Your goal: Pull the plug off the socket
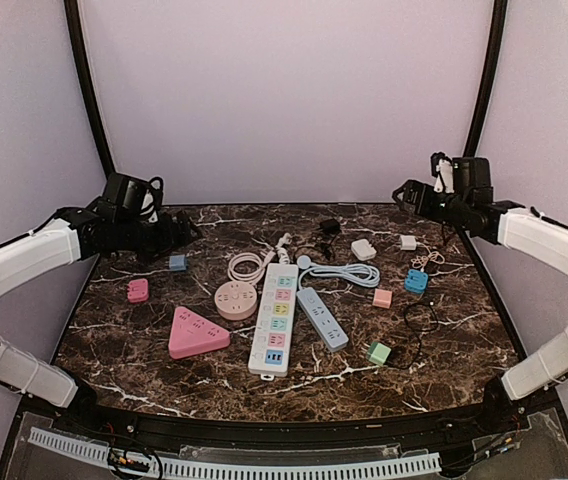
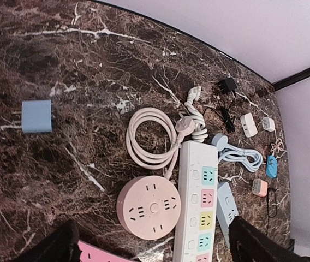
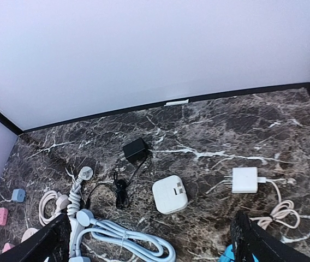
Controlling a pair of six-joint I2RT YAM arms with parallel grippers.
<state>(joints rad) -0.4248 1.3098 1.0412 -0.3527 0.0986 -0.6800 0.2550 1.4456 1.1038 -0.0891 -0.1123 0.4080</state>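
A long white power strip (image 1: pixel 274 320) with coloured sockets lies mid-table; it also shows in the left wrist view (image 2: pixel 201 202). A dark blue piece (image 1: pixel 274 357) sits at its near end; I cannot tell whether it is a plug. Beside the strip lie a round pink socket (image 1: pixel 235 299) and a blue strip (image 1: pixel 322 318). A green cube (image 1: pixel 379 352) has a black cable running to it. My left gripper (image 1: pixel 189 230) is open and raised at the back left, its fingertips (image 2: pixel 51 248) wide apart. My right gripper (image 1: pixel 404 192) is open and raised at the back right.
A pink triangular socket (image 1: pixel 197 333), a small pink block (image 1: pixel 138 290) and a blue cube (image 1: pixel 177 262) lie on the left. A white charger (image 3: pixel 170 195), a black adapter (image 3: pixel 135 149), a white plug with cable (image 3: pixel 244 179), a blue adapter (image 1: pixel 416 281) and a pink cube (image 1: pixel 382 298) lie at the right.
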